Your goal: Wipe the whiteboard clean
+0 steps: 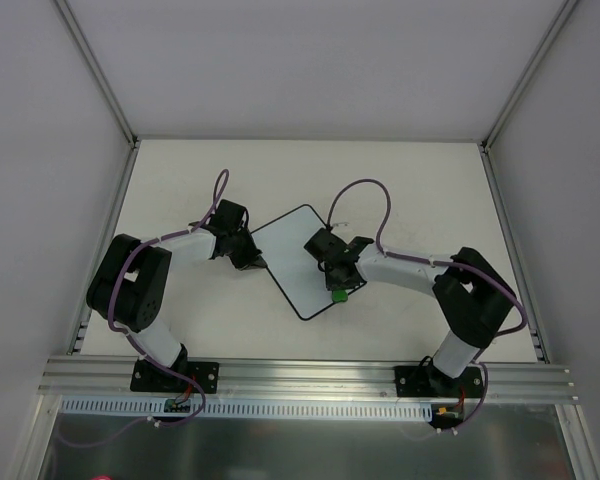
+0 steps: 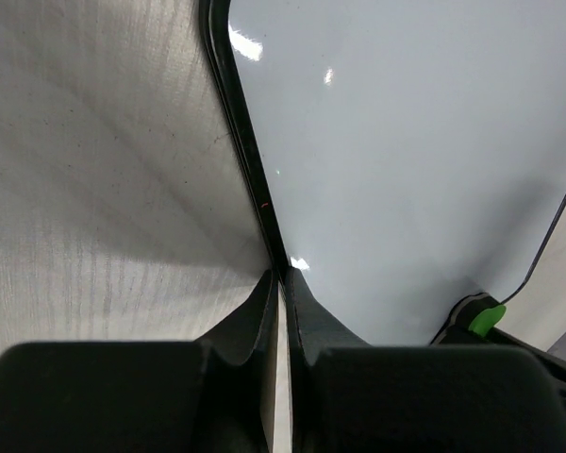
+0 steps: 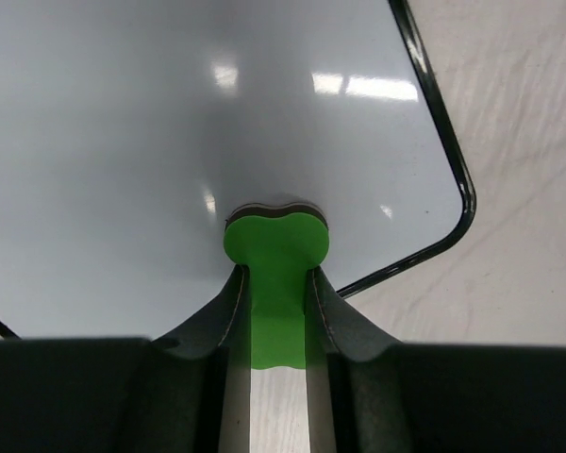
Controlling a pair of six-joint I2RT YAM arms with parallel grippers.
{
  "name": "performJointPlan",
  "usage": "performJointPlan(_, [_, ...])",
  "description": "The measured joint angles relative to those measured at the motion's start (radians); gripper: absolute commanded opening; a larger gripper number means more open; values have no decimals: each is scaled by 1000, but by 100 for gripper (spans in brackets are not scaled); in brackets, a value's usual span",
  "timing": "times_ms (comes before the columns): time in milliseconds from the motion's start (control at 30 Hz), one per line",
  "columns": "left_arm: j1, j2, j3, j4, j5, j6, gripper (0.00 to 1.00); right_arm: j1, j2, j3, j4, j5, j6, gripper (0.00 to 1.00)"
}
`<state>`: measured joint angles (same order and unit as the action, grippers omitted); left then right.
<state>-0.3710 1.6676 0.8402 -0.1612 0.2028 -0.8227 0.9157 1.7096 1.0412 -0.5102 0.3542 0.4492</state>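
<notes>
I'm reaching my left arm [image 1: 170, 245] forward and inward, elbow bent, wrist pitching down. I'm keeping the left gripper [image 2: 281, 274] with its jaws closed on the whiteboard's black edge. I'm reaching my right arm [image 1: 410, 265] forward and inward too, wrist also tipping down. With the right gripper [image 3: 275, 269] I'm pinching the green eraser [image 3: 275, 241] between both fingers, its lobed end sticking out just past my fingertips.

Bright, even light is given from overhead. Small glare patches are thrown on the whiteboard [image 3: 358, 85] in both wrist views. A soft shadow is cast on the table [image 2: 104, 217] beside the left gripper [image 2: 281, 276]. The green eraser [image 3: 275, 247] is rendered sharp, the nearest finger parts dark and blurred.
</notes>
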Motion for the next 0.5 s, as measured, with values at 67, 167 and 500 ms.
performJointPlan(67, [0, 0, -1, 1, 1, 0, 0, -20, -16, -18, 7, -6, 8, 0])
performJointPlan(167, [0, 0, -1, 1, 3, 0, 0, -12, -19, -19, 12, 7, 5, 0])
performJointPlan(500, [0, 0, -1, 2, 3, 0, 0, 132, 64, 132, 8, 29, -45, 0])
